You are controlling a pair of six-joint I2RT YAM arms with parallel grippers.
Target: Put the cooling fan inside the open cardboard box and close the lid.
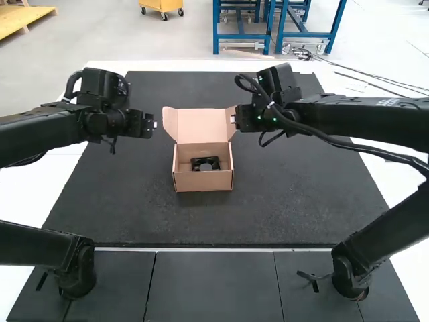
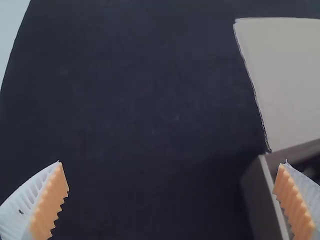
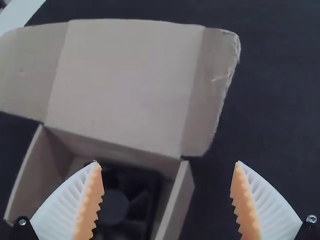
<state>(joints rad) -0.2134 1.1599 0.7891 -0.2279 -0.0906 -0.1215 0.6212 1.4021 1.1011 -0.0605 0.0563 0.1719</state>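
Note:
An open cardboard box [image 1: 203, 176] stands in the middle of the black mat, its lid [image 1: 200, 125] raised at the far side with side flaps spread. The black cooling fan [image 1: 204, 164] lies flat inside the box. My left gripper [image 1: 153, 125] hovers just left of the lid's left flap, open. My right gripper [image 1: 234, 119] hovers at the lid's right flap, also open. In the right wrist view the open gripper [image 3: 167, 200] is above the lid [image 3: 130, 85] and fan [image 3: 120, 205]. In the left wrist view the open gripper [image 2: 170, 200] is over bare mat beside the lid [image 2: 290, 75].
The black mat [image 1: 301, 194] covers the white table, with free room all around the box. The arm bases stand at the near edge on a dark strip [image 1: 214, 285].

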